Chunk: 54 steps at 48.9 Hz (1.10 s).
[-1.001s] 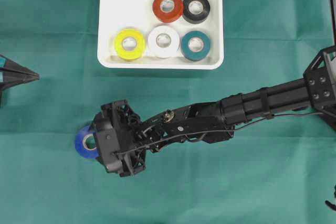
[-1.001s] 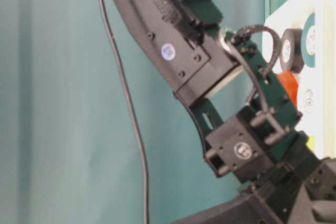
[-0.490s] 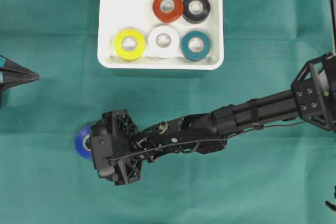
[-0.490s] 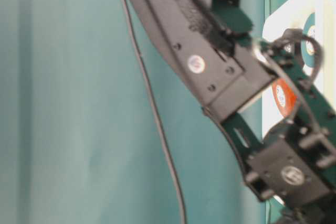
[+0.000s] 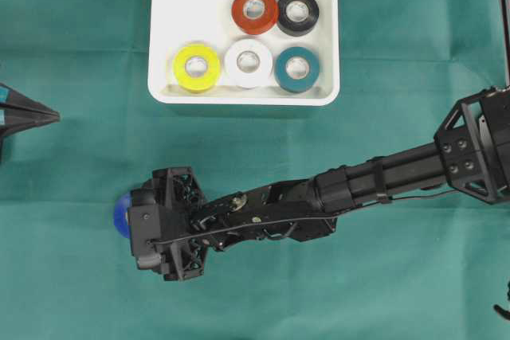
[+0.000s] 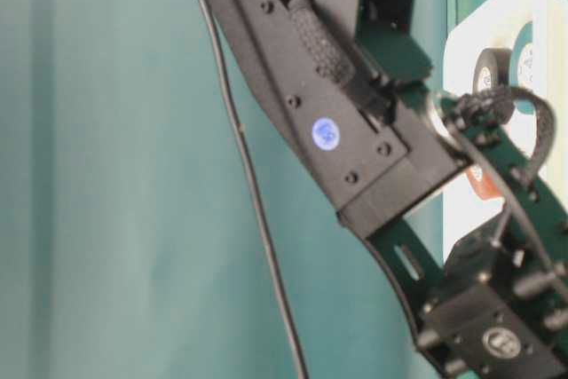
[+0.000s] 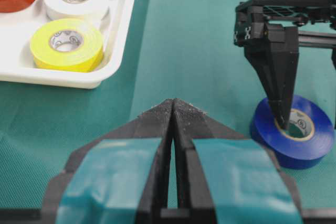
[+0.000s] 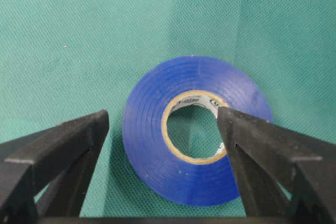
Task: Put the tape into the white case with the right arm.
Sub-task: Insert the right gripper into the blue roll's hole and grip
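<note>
A blue tape roll [image 8: 149, 140] lies flat on the green cloth; in the overhead view only its left edge [image 5: 119, 214] shows from under the right arm's wrist. My right gripper [image 8: 163, 115] hangs open just over it, one finger [image 8: 252, 140] at the roll's hole and the other [image 8: 73, 140] outside its left rim. In the left wrist view a black finger [image 7: 281, 87] points down into the hole of the blue tape [image 7: 273, 137]. The white case [image 5: 191, 5] sits at the top middle. My left gripper [image 7: 173, 103] is shut on nothing at the left edge [image 5: 48, 115].
Several tape rolls fill the case: red [image 5: 254, 9], black [image 5: 297, 12], yellow [image 5: 197, 66], white [image 5: 249, 63] and teal [image 5: 297, 68]. The case's upper left part is bare. The right arm [image 5: 374, 185] stretches across the cloth below the case.
The right arm has reached further left and slightly toward the front, so its wrist now covers more of the blue tape. The left gripper has not moved.
</note>
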Tool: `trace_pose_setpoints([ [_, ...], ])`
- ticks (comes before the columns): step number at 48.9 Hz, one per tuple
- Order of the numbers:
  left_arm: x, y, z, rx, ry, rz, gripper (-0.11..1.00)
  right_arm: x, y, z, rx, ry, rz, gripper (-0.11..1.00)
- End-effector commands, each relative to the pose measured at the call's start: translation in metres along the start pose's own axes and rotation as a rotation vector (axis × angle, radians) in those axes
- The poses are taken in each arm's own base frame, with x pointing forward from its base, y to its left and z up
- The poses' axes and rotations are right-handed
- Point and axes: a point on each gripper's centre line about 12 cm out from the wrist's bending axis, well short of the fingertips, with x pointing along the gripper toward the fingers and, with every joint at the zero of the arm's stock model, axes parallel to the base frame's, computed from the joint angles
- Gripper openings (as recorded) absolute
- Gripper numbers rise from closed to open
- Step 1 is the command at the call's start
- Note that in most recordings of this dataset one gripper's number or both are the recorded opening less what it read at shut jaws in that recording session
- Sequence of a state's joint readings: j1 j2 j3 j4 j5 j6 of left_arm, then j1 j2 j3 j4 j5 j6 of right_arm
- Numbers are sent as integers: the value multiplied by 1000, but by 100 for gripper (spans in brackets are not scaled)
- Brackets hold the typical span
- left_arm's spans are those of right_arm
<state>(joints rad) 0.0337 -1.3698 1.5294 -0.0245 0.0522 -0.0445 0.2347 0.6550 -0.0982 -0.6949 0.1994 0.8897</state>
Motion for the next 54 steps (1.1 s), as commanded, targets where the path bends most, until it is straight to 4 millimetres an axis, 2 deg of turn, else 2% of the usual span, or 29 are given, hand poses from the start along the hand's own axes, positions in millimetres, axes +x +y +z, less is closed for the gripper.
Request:
trace_pose_setpoints([
  [1,0,0,5,-1,-11,2,0,-6,1,15,25,-28,3,65],
  [12,0,0,5,-1,-11,2,0,-3,9,9,18,-18,11,62],
  [17,0,0,5,-2,-11,1,0,-2,11,8,15,-15,13,56],
  [21,0,0,5,-1,-9,2,0,-3,13,8,16,-14,15,43],
  [26,0,0,5,-2,-11,2,0,-3,14,7,14,-11,13,19],
  [30,0,0,4,-2,-9,1,0,-3,16,6,12,-9,14,8],
  [43,0,0,4,-2,-9,1,0,-4,17,8,12,-12,16,7],
  [54,0,0,4,-2,-9,1,0,-13,19,18,10,-33,21,7],
])
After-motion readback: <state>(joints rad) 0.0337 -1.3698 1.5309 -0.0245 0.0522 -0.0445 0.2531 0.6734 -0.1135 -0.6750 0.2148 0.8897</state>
